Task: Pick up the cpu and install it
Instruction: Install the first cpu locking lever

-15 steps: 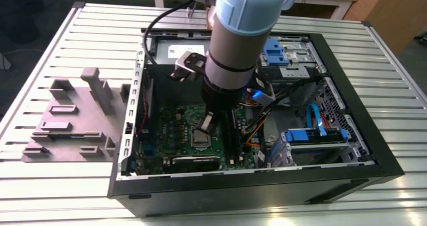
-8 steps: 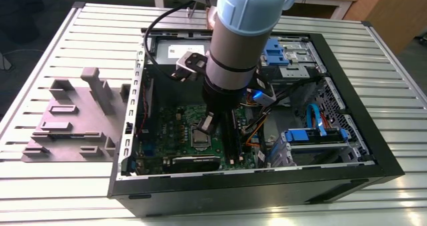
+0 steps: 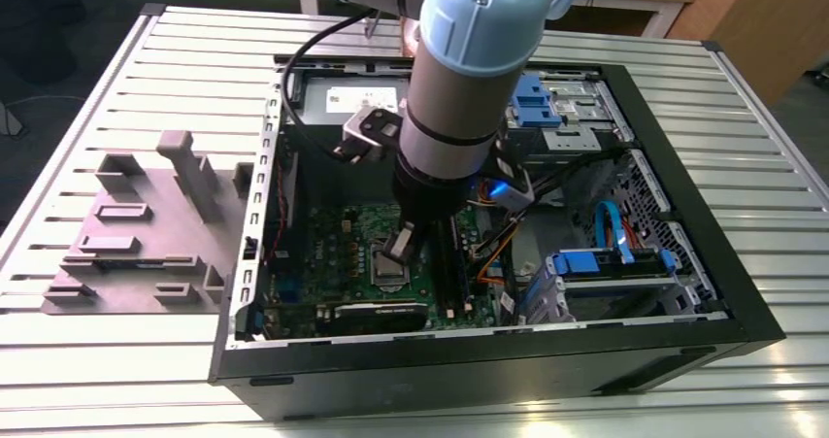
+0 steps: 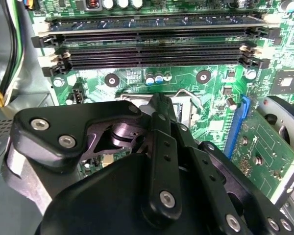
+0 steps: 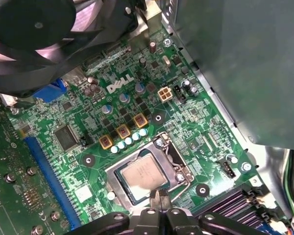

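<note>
The cpu [image 5: 144,175], a small silvery square, lies flat inside the metal socket frame [image 5: 172,157] on the green motherboard [image 5: 196,127]. In the first wrist view my gripper [image 5: 159,198] hovers just off one edge of the cpu, its two black fingertips pressed together with nothing between them. The second wrist view shows the gripper [image 4: 159,102] shut above the socket, which its fingers mostly hide. In the exterior view the gripper [image 3: 396,252] reaches down into the open computer case [image 3: 725,292] over the socket [image 3: 392,271].
Black memory slots [image 4: 152,49] run close beside the socket. A black fan [image 5: 34,34] and a blue slot [image 5: 46,169] sit on the socket's other sides. A grey plastic tray [image 3: 143,234] with raised blocks stands outside the case at the exterior view's left. Blue drive cages [image 3: 609,263] and cables fill the case's right half.
</note>
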